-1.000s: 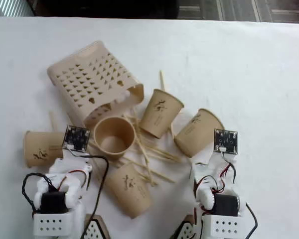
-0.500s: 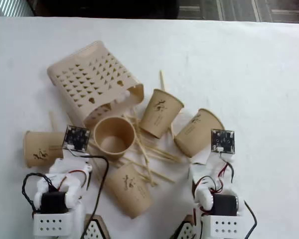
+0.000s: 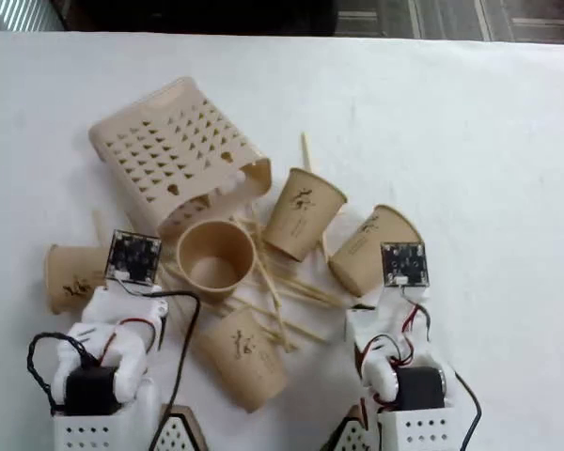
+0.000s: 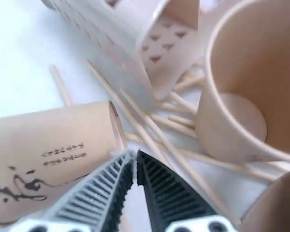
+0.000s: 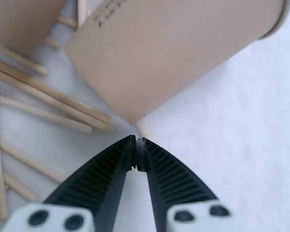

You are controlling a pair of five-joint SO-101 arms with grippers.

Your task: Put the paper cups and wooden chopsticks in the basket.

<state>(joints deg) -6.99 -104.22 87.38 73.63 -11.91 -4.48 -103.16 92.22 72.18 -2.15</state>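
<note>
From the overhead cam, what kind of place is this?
Probably a lab bench for robot manipulation trials: a plain white table, the left arm and right arm with bare wiring at its edge, and staged props, a tipped basket, paper cups, loose chopsticks.

A white table [image 3: 508,141] stretches across the high view, seen from above. Beyond its far edge lies a dark strip of floor [image 3: 197,14] (grey tiles [image 3: 432,17] show toward one corner, a pale slatted panel [image 3: 19,11] at the other).
</note>
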